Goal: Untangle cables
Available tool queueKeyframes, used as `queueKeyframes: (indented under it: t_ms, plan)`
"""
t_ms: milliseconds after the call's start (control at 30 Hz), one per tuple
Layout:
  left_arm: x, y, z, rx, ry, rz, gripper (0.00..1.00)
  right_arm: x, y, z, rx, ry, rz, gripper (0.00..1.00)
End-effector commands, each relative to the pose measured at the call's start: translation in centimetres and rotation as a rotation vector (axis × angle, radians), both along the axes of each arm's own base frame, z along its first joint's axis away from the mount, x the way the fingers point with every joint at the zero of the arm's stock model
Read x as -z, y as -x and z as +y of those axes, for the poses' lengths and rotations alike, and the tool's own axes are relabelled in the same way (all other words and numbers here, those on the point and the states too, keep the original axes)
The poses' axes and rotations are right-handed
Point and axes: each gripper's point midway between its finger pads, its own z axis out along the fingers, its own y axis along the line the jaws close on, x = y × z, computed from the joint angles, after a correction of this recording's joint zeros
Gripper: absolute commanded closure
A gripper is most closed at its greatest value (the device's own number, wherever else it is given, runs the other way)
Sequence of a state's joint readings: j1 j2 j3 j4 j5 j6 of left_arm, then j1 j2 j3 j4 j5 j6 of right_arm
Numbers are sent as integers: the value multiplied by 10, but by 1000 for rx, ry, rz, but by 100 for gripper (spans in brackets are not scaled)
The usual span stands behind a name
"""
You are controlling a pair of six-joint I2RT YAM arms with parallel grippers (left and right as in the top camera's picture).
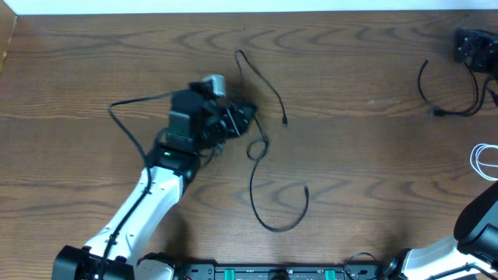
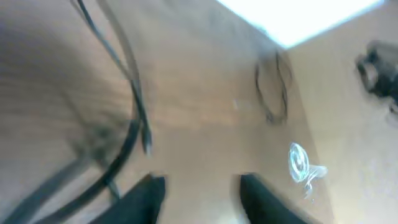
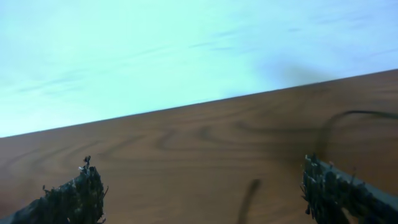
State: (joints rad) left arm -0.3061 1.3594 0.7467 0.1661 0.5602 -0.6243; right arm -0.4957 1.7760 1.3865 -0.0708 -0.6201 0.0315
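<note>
A thin black cable point(image 1: 253, 187) lies in the middle of the table. One stretch curves up to a plug end point(image 1: 285, 121), another loops down toward the front edge. My left gripper point(image 1: 243, 115) hovers over where the stretches meet. In the left wrist view it point(image 2: 202, 183) is open with bare wood between its fingers point(image 2: 146, 199), and the black cable point(image 2: 134, 124) runs just left of them. A second black cable point(image 1: 447, 97) lies at the far right, and a white cable point(image 1: 484, 159) is coiled at the right edge. My right gripper point(image 3: 205, 180) is wide open and empty.
The right arm point(image 1: 478, 222) reaches up the right edge. My right gripper hovers at the back right. The left arm's own thick wire point(image 1: 128, 117) arcs out to its left. The wooden table point(image 1: 373, 194) ends at a pale back edge.
</note>
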Motion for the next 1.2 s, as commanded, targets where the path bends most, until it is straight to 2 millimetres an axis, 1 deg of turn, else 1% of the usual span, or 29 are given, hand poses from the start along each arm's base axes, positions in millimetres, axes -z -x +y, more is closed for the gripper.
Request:
queueKeyframes:
  t_ms: [0,33,67,100,167,233,267,300,367,433,467,533,600,667,767,800,833,867,933,967,1033,1100,1167]
  plan:
    - [19,32,-19,145,-56,65,40,-23,3,46,-122,-60,-30,1]
    - [30,40,-17,144,-89,116,37,-24,2,53,-135,-59,-30,1]
    - [52,52,-7,110,-161,213,32,-24,-1,70,-169,-62,-25,1]
    - [62,57,0,88,-203,256,31,-23,-1,78,-184,-65,-20,1]
    - [76,66,11,56,-263,319,30,-19,-3,99,-225,-72,-2,1]
    - [78,70,11,66,-261,339,30,-18,-4,120,-265,-76,7,1]
    - [75,72,7,86,-241,335,30,-17,-4,130,-285,-77,11,1]
    - [68,73,-2,130,-200,319,30,-17,-5,143,-309,-78,15,1]
    - [44,78,-28,297,-103,205,29,-14,-5,164,-342,-77,28,1]
    - [19,82,-47,430,-17,83,29,-9,-5,180,-354,-68,52,1]
    - [13,82,-51,455,3,49,23,-5,-5,187,-351,-59,67,1]
    - [7,75,-50,438,-3,6,18,3,-4,199,-339,-40,104,1]
    - [10,60,-36,352,-53,-10,9,9,1,216,-366,-41,136,1]
    - [11,43,-18,235,-106,-17,8,17,10,236,-406,-60,182,1]
    - [4,18,18,20,-149,-19,8,32,23,271,-483,-71,251,1]
    - [0,14,28,-25,-165,-32,7,39,27,285,-508,-64,274,1]
    - [-4,10,42,-81,-186,-43,7,45,30,295,-529,-54,289,1]
    - [-8,7,58,-144,-213,-51,7,55,35,310,-557,-26,311,1]
    - [-14,7,87,-254,-262,-55,7,72,39,328,-584,28,343,1]
    - [-18,9,104,-318,-292,-54,7,85,41,339,-584,61,368,1]
    - [-24,17,138,-439,-351,-46,7,104,46,357,-593,106,404,1]
    - [-28,29,162,-525,-394,-34,7,122,54,378,-626,131,437,1]
    - [-31,40,178,-581,-423,-22,7,137,64,398,-667,142,466,1]
